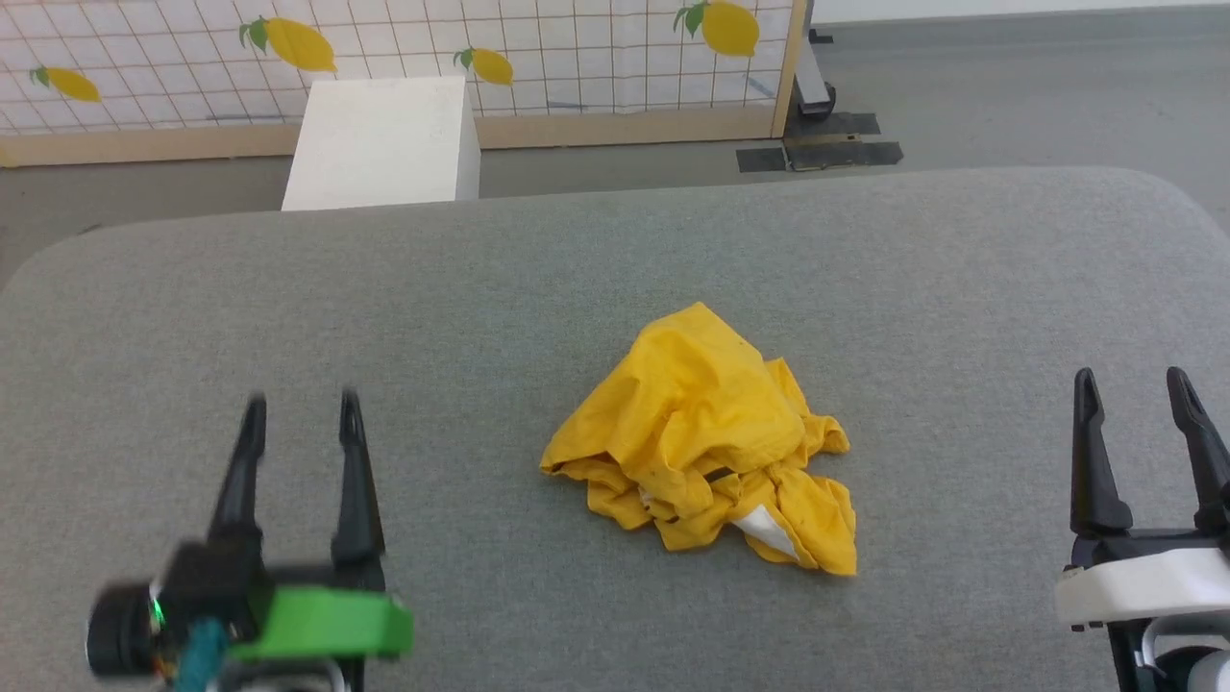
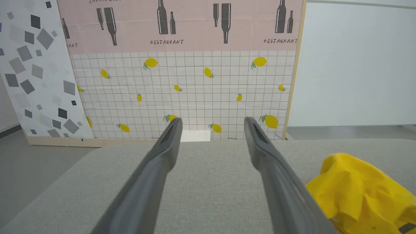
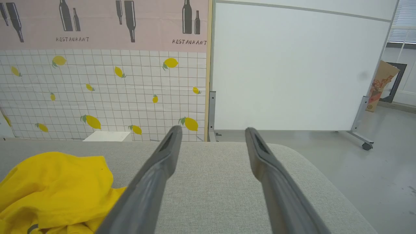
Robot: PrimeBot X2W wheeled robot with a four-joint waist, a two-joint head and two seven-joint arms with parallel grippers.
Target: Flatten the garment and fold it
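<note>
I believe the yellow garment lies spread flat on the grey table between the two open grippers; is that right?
No: the garment lies crumpled in a heap, not spread flat, as the head view shows. It is on the grey table, between the open left gripper and the open right gripper.

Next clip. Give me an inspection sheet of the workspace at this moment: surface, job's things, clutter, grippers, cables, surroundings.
Surface: grey fabric-covered table, rounded far corners.
Job's things: yellow garment, crumpled in a heap near the middle, not yet flattened.
Clutter: nothing seen.
Grippers: left gripper open, empty, apart from the garment; right gripper open, empty, also apart.
Cables: a teal cable at the base of the left gripper.
Surroundings: white box and lemon-print panel beyond the table; grey floor.
</note>
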